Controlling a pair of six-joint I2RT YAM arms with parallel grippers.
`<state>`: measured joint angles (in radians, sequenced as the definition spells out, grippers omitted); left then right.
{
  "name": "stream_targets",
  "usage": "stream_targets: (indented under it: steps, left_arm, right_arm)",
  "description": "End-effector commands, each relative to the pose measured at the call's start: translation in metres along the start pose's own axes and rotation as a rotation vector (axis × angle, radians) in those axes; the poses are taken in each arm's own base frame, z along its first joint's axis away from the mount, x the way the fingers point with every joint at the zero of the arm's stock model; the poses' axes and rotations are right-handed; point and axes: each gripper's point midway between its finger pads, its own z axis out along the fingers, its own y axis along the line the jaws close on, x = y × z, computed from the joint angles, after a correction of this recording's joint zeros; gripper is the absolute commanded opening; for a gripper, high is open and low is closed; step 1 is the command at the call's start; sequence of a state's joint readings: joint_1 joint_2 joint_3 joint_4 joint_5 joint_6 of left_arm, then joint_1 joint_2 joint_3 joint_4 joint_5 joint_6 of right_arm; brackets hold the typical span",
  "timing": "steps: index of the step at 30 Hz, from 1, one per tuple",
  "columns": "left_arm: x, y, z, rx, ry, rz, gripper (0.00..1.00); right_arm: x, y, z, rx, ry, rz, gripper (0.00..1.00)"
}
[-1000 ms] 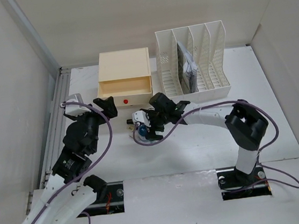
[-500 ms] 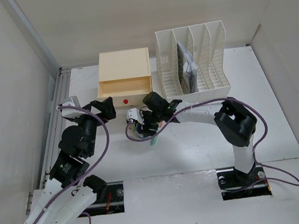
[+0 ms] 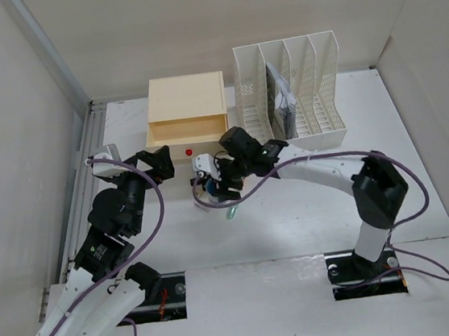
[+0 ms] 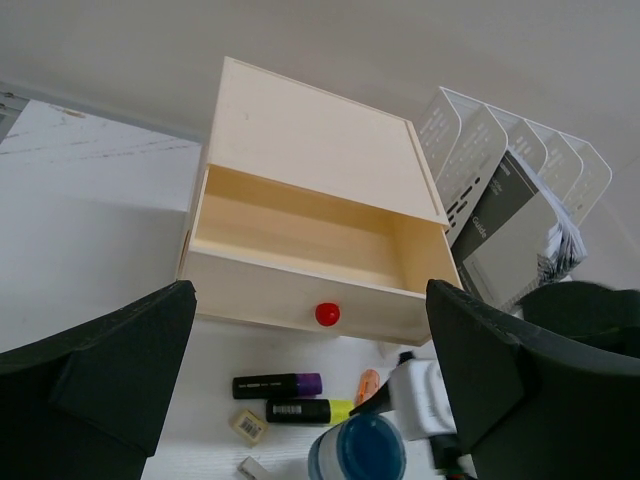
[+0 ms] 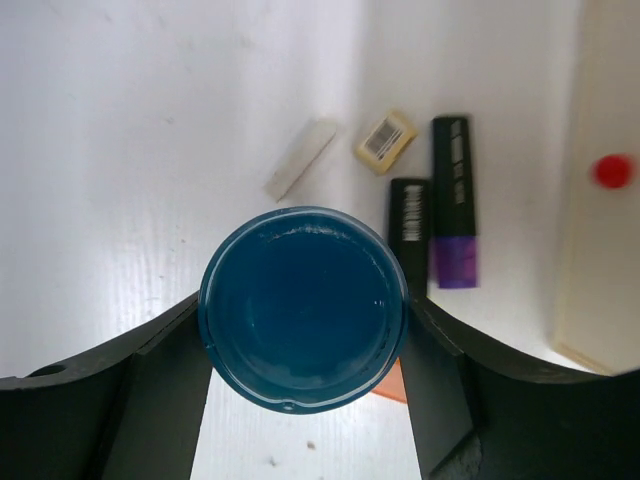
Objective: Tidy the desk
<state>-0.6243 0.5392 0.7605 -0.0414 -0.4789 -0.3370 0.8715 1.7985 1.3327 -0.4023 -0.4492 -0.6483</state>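
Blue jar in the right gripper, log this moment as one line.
right gripper: shut on blue jar | left gripper: open, facing open drawer | markers: loose on desk

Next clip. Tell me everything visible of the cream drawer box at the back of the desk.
The cream, wood-looking drawer box is a low rectangular case with a flat, plain top. Its single drawer is pulled partly out and looks empty; a small round red knob sits at the middle of the drawer front. It stands upright toward the back of the white desk, left of the white slotted file rack, with a gap between them. Nothing grips it.
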Motion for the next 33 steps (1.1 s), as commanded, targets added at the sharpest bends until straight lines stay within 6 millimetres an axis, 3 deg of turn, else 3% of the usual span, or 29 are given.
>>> stream_targets:
  steps: [1, 12, 18, 26, 31, 33]
  left_arm:
    - [-0.010, -0.003, 0.000, 0.017, -0.039, -0.009, 1.00]
    - [-0.005, -0.002, 0.004, 0.002, -0.028, 0.000, 0.98]
    - [-0.005, -0.002, 0.004, 0.002, -0.028, 0.000, 0.98]
    - [-0.003, -0.002, 0.006, -0.001, -0.020, 0.005, 0.98]
    - [-0.003, -0.002, 0.006, -0.001, -0.020, 0.005, 0.98]
    - [-0.003, -0.002, 0.006, -0.001, -0.020, 0.005, 0.98]
  right_arm:
    - [-0.087, -0.004, -0.063, 0.048, -0.202, -0.103, 0.06]
    - [-0.168, -0.009, -0.134, 0.111, -0.367, -0.203, 0.00]
    - [-0.199, -0.050, -0.170, 0.380, -0.456, -0.185, 0.00]
    - [-0.203, -0.090, -0.189, 0.598, -0.483, -0.034, 0.00]
    - [-0.194, -0.124, -0.189, 0.756, -0.444, 0.066, 0.00]
    - [-0.197, -0.128, -0.191, 0.771, -0.456, 0.077, 0.00]
